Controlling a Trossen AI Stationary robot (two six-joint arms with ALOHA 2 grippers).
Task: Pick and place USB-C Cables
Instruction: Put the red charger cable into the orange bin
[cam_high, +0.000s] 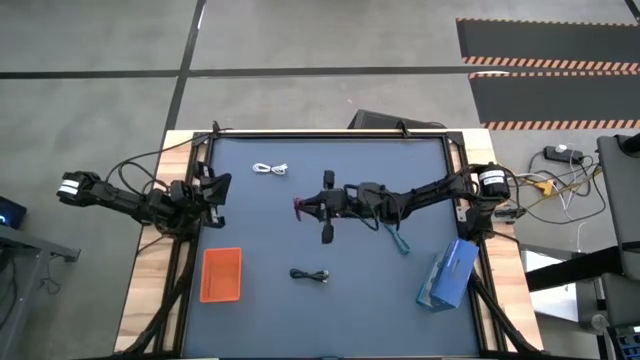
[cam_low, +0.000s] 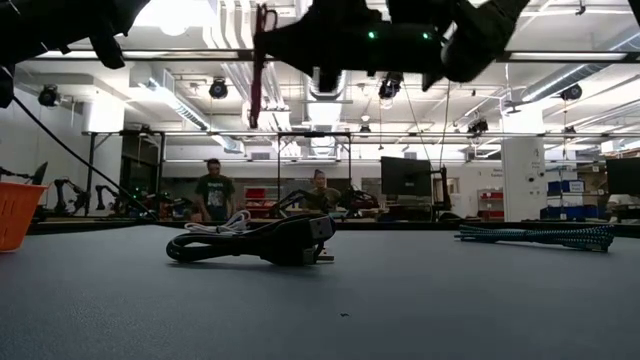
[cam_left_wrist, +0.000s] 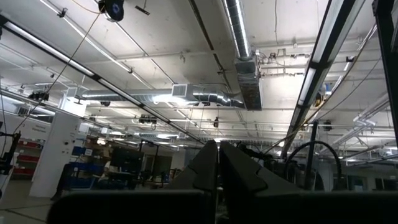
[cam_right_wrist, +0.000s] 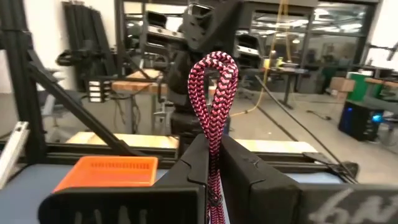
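My right gripper (cam_high: 303, 207) is over the table's middle, shut on the magenta-pink cable (cam_high: 298, 206), which shows in the low view as a thin strand (cam_low: 260, 70) high above the table. The white cable (cam_high: 270, 169) lies toward the far edge. The black cable (cam_high: 310, 275) (cam_low: 260, 242) lies toward the near edge. The teal cable (cam_high: 399, 241) (cam_low: 540, 235) lies under my right arm. The orange tray (cam_high: 221, 274) (cam_right_wrist: 112, 171) sits near-left. My left gripper (cam_high: 215, 190) (cam_left_wrist: 217, 165) waits shut at the left edge. My right gripper pinches the magenta-pink cable bundle between its two fingers (cam_right_wrist: 196, 168), just below its looped end (cam_right_wrist: 212, 81), which stands out beyond them. The fingers come in level from the table's right, across the bundle. The cable is lifted clear and hangs upright (cam_low: 260, 100).
A flat blue box (cam_high: 448, 275) lies near the right edge. A black frame rail (cam_high: 330, 133) runs around the table. Bare tabletop lies between the tray and the black cable. People stand in the room beyond the far edge (cam_low: 213, 190).
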